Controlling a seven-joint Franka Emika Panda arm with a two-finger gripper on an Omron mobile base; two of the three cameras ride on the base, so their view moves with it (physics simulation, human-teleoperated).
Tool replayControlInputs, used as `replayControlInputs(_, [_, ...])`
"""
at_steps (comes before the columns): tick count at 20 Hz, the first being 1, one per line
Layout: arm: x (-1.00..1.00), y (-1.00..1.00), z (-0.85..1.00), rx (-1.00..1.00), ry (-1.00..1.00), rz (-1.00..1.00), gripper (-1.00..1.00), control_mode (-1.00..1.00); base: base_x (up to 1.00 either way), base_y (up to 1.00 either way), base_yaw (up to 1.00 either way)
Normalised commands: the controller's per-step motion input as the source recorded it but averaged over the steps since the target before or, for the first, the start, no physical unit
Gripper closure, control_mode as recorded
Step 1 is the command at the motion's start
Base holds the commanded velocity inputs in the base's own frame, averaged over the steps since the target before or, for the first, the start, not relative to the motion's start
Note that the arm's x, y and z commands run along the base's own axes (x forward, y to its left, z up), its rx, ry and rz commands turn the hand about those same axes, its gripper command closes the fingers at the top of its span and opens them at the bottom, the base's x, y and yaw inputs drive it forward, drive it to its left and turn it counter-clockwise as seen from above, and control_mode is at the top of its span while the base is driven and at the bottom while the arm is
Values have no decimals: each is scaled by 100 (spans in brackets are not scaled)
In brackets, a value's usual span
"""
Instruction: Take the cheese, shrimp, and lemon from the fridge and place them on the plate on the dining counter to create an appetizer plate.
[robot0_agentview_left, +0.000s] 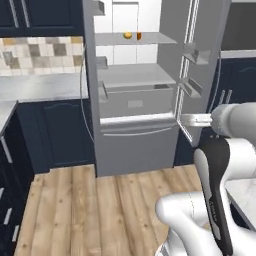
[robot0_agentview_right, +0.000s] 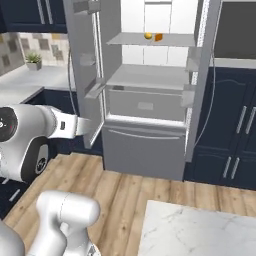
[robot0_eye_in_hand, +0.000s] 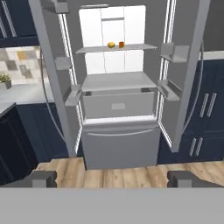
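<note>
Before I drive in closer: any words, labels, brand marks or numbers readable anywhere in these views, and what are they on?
None can be read.
Robot arm: a thin strip of pale marks runs along its dark band, too small and blurred to read.
Fridge, its shelves and drawers: plain, no label or brand.
Lemon and the orange piece beside it: no markings.
Cabinets and tile wall: no text.

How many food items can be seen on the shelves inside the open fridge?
2. The lemon lies on the upper shelf of the fridge; the cheese sits just beside it. The shrimp may be hidden or too small to tell.
</note>
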Motion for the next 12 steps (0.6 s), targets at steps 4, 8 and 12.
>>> replayControlInputs(4, [0,0,0,0,0,0,-100,100,85,-39,-3])
replayControlInputs(8, [0,0,0,0,0,0,-100,100,79,-33,-3])
replayControlInputs(12, [0,0,0,0,0,0,-100,100,85,-17,0])
